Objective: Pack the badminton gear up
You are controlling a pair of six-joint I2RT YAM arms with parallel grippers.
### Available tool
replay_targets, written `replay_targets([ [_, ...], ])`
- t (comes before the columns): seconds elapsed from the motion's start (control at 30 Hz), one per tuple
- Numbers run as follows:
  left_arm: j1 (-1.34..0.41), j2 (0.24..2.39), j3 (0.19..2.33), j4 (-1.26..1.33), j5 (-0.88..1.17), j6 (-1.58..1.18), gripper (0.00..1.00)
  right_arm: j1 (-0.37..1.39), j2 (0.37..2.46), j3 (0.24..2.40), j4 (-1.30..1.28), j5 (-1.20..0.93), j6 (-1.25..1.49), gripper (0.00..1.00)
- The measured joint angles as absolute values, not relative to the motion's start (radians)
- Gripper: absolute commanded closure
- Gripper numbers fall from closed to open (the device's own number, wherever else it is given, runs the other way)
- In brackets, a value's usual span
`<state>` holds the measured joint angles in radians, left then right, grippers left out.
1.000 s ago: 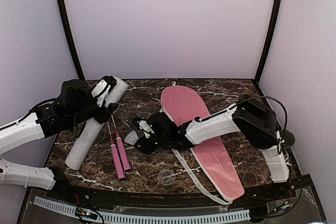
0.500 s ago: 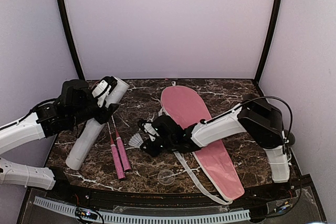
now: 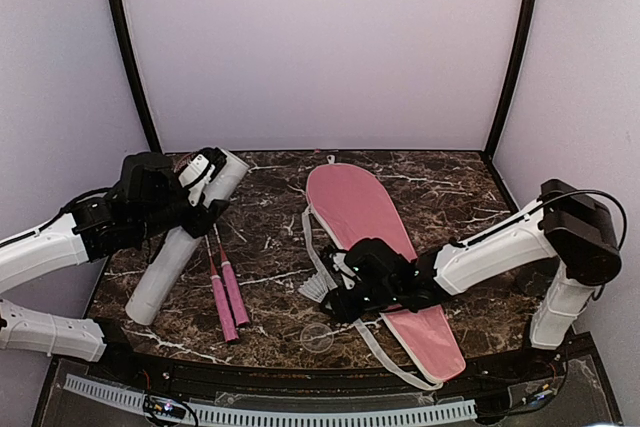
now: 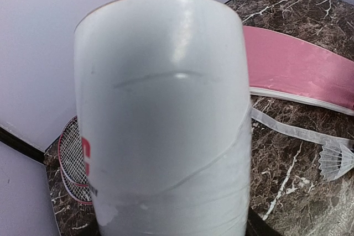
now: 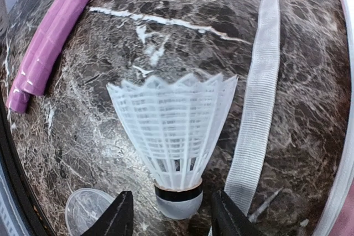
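1. Dark marble-patterned table (image 3: pixel 450 197): hard and glossy. Anything nudged here would likely skate, so the pick wants a straight descent and a straight lift.
2. Pink racket-shaped bag (image 3: pixel 375 232): flat, smooth fabric edged in white, lying from the back middle toward the near right corner. Its white webbing strap (image 5: pixel 260 98) trails loose toward the near edge, just beside the pick, and the fingers should stay clear of it.
3. Long white tube (image 4: pixel 166 109): a smooth, rigid cylinder along the left edge, with the left gripper (image 3: pixel 203 185) clamped round its far end. Whether that end is open cannot be told. It should be held steady for loading.
4. Two thin red-framed rackets (image 4: pixel 72 158): their strung heads are tucked under the tube near the back left corner. The pink taped handles (image 3: pixel 228 297) lie side by side toward the near edge.
5. White shuttlecock (image 5: pixel 174 136): the only one in view, lying near the middle of the near edge between handles and strap. The right gripper (image 5: pixel 172 215) straddles its rounded base, jaws apart and not yet closed. Best to pinch the firm base at the black band, since the ribbed lattice skirt looks springy and easily crushed.
6. Clear plastic cap (image 5: pixel 88 211): thin, round and translucent, just beside one finger and easily knocked.
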<state>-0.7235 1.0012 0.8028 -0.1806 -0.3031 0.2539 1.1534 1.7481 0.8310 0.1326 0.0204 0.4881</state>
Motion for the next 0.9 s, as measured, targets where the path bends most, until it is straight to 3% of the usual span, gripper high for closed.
replay_targets([
  [0.2,-0.723,1.003,0.802,-0.181,-0.299,0.254,0.41,1.153,1.717,0.899,0.027,0.037,0.455,0.33],
  [0.37,-0.723,1.003,0.802,-0.181,-0.299,0.254,0.41,1.136,1.724,1.046,-0.03,0.026,0.375,0.32],
  [0.73,-0.723,1.002,0.803,-0.181,-0.298,0.254,0.41,1.039,1.888,1.234,-0.133,-0.084,0.229,0.35],
  [0.9,-0.723,1.002,0.803,-0.181,-0.295,0.254,0.41,1.025,1.915,1.242,-0.19,-0.187,0.171,0.46],
])
